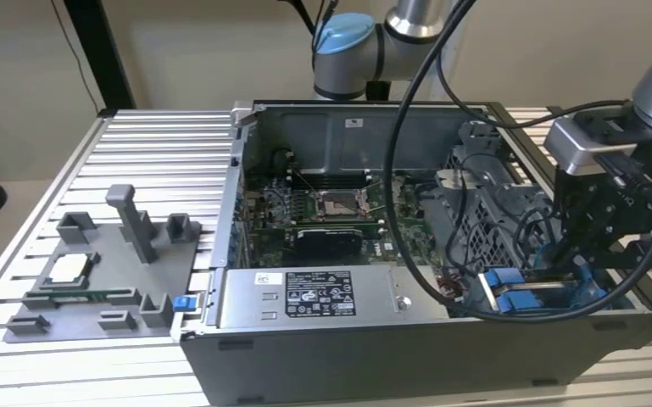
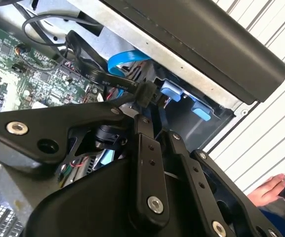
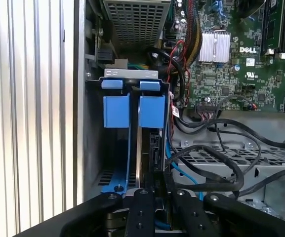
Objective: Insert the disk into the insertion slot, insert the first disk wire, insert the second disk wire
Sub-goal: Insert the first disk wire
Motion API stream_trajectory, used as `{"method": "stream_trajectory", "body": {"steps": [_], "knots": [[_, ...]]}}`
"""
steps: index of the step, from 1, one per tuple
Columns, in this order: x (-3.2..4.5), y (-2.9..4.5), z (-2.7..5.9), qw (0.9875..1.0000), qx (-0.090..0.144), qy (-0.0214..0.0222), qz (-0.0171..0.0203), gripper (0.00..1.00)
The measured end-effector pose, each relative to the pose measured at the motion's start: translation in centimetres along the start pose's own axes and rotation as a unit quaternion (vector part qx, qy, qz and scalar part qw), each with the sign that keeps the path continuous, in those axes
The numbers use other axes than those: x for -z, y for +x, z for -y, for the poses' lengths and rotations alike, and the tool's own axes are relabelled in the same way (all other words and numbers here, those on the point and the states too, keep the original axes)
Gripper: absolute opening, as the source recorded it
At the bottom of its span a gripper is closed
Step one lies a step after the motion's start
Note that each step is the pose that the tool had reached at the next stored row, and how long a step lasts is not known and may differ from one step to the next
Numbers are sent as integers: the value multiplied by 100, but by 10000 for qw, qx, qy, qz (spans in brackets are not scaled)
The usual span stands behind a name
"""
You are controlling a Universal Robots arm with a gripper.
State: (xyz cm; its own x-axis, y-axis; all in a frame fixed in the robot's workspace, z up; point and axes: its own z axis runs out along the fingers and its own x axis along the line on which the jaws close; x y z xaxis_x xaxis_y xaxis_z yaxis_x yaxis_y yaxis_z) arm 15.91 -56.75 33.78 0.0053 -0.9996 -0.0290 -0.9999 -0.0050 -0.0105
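My gripper (image 1: 580, 263) reaches down into the drive bay at the front corner of the open computer case, on the exterior view's right. In the second wrist view my gripper (image 2: 152, 106) is shut on the black connector (image 2: 146, 93) of a disk wire (image 2: 100, 76) that trails off over the motherboard. The first wrist view looks down past my gripper (image 3: 154, 185) into the insertion slot (image 3: 113, 170), with its blue rails and perforated metal. The disk (image 3: 154, 145) stands edge-on in it, under the blue carrier tab (image 3: 152, 111). A second blue tab (image 3: 116, 111) sits beside it.
A grey labelled power-supply box (image 1: 303, 297) lies along the case's front. The motherboard (image 1: 326, 212) and loose black cables (image 3: 216, 163) crowd the space beside the bay. A grey fixture tray (image 1: 99, 271) sits on the slatted table. A person's hand (image 2: 273, 190) is outside the case.
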Motion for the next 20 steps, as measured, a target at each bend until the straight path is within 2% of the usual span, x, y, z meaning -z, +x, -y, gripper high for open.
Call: {"method": "stream_trajectory", "body": {"steps": [7, 8, 10, 20], "knots": [[-62, 2, -1, 10000, 0, -1, 0, 0], [-67, 1, -1, 10000, -1, -1, 6, 100], [-44, 2, -1, 10000, -1, -2, 10, 100], [351, -10, 3, 10000, -1, -11, 4, 100]]}}
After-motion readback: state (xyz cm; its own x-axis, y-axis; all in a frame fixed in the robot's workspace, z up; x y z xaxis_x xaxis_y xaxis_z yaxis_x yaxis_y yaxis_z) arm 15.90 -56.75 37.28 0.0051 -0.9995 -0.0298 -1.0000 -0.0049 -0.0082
